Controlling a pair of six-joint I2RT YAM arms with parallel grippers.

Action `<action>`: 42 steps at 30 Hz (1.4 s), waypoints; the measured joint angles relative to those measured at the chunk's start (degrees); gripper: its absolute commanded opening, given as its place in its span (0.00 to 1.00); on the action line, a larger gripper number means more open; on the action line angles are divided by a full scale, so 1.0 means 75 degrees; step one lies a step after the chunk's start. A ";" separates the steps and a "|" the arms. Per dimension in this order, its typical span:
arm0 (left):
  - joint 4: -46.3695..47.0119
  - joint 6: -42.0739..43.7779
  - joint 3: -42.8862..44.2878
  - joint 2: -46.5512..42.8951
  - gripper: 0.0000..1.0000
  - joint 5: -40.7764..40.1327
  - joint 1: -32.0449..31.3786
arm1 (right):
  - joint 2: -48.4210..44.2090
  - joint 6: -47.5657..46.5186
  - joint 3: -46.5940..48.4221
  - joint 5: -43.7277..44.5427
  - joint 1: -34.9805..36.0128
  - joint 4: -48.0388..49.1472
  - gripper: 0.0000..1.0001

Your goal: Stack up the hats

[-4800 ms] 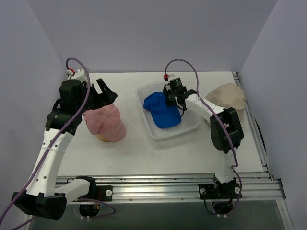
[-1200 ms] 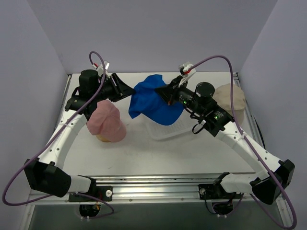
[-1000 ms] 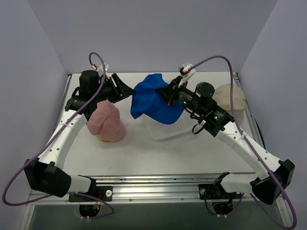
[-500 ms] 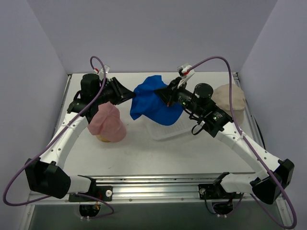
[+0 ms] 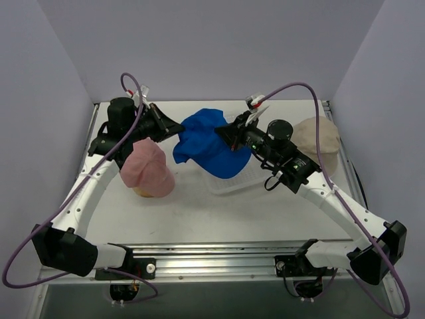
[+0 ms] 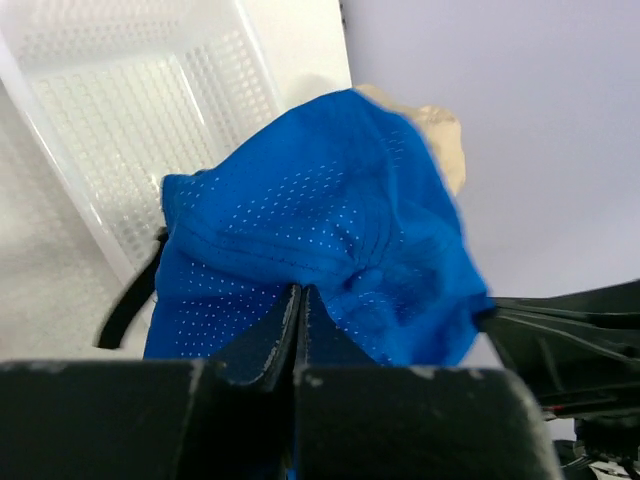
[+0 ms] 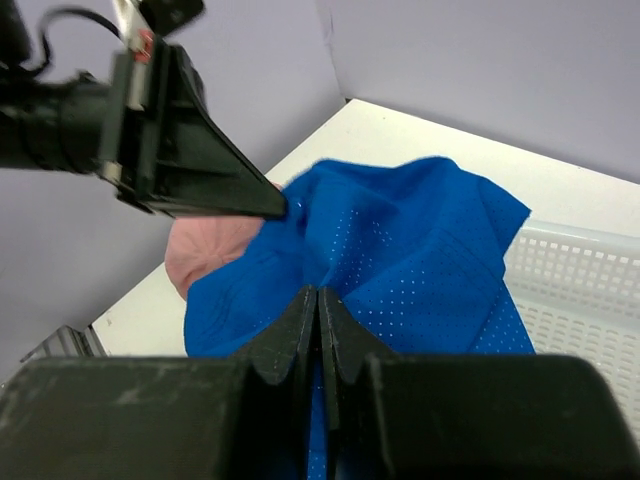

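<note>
The bright blue cap [image 5: 207,141] hangs in the air above the table, stretched between both arms. My left gripper [image 5: 180,131] is shut on its left edge; in the left wrist view the jaws [image 6: 298,291] pinch the blue mesh [image 6: 320,230]. My right gripper [image 5: 226,131] is shut on the cap's right side, its jaws [image 7: 318,292] closed on a fold of the fabric [image 7: 410,260]. The pink cap [image 5: 147,166] rests on the table's left side, below my left gripper. The beige hat [image 5: 317,135] lies at the far right.
A clear lattice basket [image 5: 244,178] sits under and to the right of the blue cap, with nothing visible in it [image 6: 110,120]. An orange-brown dome [image 5: 141,192] peeks out beneath the pink cap. Grey walls enclose the table on three sides.
My left gripper has closed on the blue cap's left edge. The cap has shifted slightly left and lower, and now hangs between both grippers.
</note>
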 measured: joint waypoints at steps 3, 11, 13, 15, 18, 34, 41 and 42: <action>-0.1037 0.0536 0.1110 0.0000 0.02 -0.0475 0.0000 | -0.0017 0.0032 -0.0152 0.0073 0.0009 0.0184 0.00; -0.3357 0.2203 0.3835 -0.0023 0.02 -0.1772 -0.0029 | 0.0382 0.0221 -0.0431 0.0597 0.0874 0.0912 0.00; -0.3722 0.2463 0.3893 -0.0026 0.02 -0.2104 -0.0006 | 0.0393 0.0219 -0.0405 0.0726 0.1087 0.0941 0.00; -0.4106 0.2693 0.3896 -0.0012 0.02 -0.2457 0.0015 | 0.0472 0.0192 -0.0224 0.0886 0.1265 0.0909 0.00; -0.4622 0.2952 0.3969 0.0017 0.02 -0.2900 0.0052 | 0.0708 0.0119 0.0207 0.1122 0.1510 0.0886 0.00; -0.5875 0.3885 0.4162 -0.0933 0.02 -0.4599 0.0061 | 0.1801 -0.0006 0.0495 0.1909 0.3217 0.1285 0.00; -0.5869 0.4182 0.4159 -0.0799 0.02 -0.5397 0.0064 | 0.2570 -0.0189 0.1137 0.2241 0.3246 0.1314 0.00; -0.5869 0.4232 0.4159 -0.0740 0.02 -0.5540 0.0070 | 0.2658 -0.0216 0.1309 0.2267 0.3241 0.1282 0.00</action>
